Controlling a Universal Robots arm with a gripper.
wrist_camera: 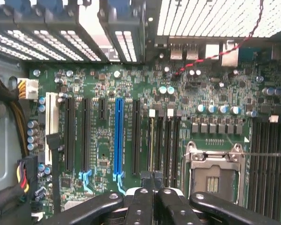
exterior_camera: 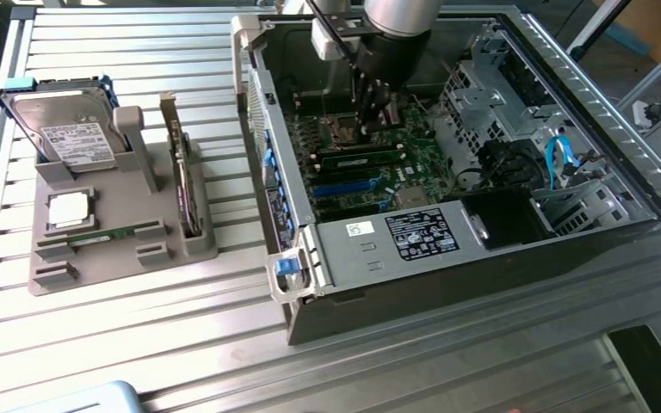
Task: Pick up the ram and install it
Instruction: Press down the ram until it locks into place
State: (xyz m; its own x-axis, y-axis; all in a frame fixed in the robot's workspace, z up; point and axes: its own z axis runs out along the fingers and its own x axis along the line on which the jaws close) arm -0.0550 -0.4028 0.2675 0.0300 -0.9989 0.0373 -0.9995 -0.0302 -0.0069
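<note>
The gripper [exterior_camera: 367,116] hangs inside the open computer case [exterior_camera: 446,284], low over the green motherboard [exterior_camera: 394,168]. Its fingers are pressed together with nothing visibly between them. In the wrist view the gripper [wrist_camera: 152,180] has its closed tips just above the motherboard [wrist_camera: 131,84], near the row of memory slots [wrist_camera: 163,140] that run beside the empty processor socket [wrist_camera: 215,173]; the long blue slot [wrist_camera: 118,136] lies just to the other side of those memory slots.

The ram [exterior_camera: 118,234] is close below the gripper, inside the computer case. It stands on edge in a memory slot; another stick is in the grey parts holder [exterior_camera: 101,267] that stands on the ribbed metal surface [exterior_camera: 135,344], on the exterior view's left of the case. In the same holder, a hard drive [exterior_camera: 66,133] stands at the far end from that other stick, an expansion card [exterior_camera: 183,185] stands upright along the side nearer the case, and a small square chip [exterior_camera: 69,209] lies just beside that stick.
</note>
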